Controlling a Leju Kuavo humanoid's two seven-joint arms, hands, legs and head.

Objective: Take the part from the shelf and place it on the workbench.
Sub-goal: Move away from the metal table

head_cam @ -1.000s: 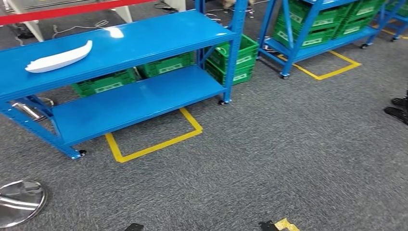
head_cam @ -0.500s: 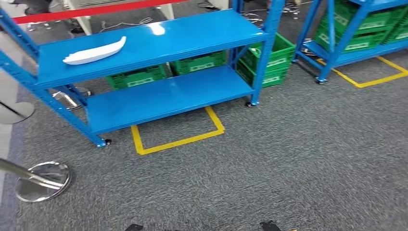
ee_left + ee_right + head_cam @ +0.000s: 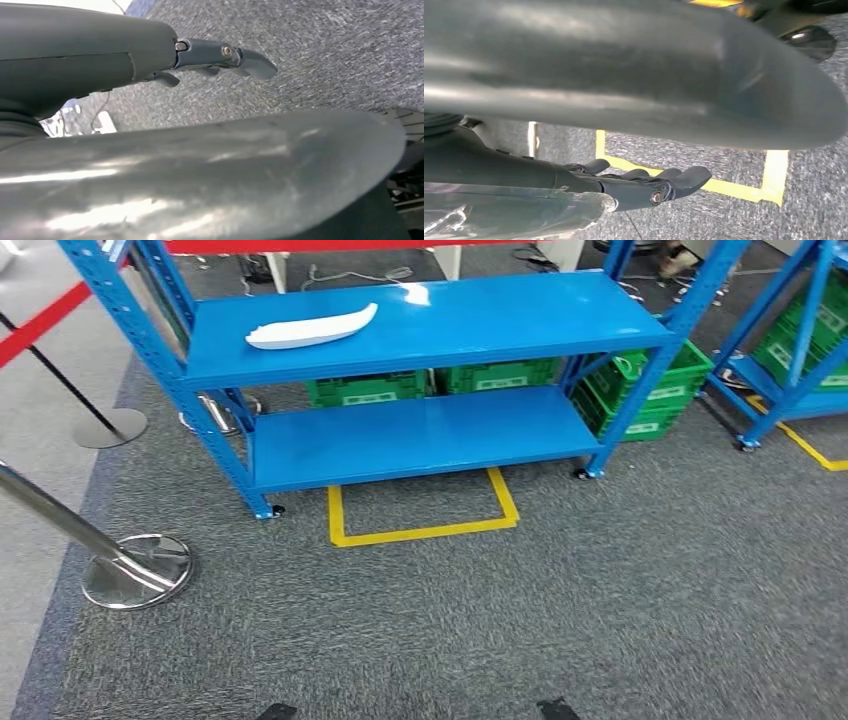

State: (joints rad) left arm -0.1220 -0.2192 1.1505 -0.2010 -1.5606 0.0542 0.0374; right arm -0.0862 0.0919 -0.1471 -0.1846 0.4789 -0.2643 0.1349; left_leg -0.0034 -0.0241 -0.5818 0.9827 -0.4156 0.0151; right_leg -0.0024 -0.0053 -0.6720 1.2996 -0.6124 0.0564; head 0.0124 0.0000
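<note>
Open carpet (image 3: pixel 560 610) lies before the shelf (image 3: pixel 420 325); a stanchion base (image 3: pixel 137 570) stands left, blue uprights (image 3: pixel 640 390) flank its tiers.

The part (image 3: pixel 312 328) lies on the top board of the shelf (image 3: pixel 430 335), toward its left end. Crates (image 3: pixel 432 383) sit on the floor behind the lower board, and more crates (image 3: pixel 648 390) stand stacked at the shelf's right end. A taped square (image 3: pixel 420 510) lies on the carpet just before the shelf. A barrier post (image 3: pixel 130 565) stands near left; a second rack (image 3: pixel 790 350) stands far right
</note>
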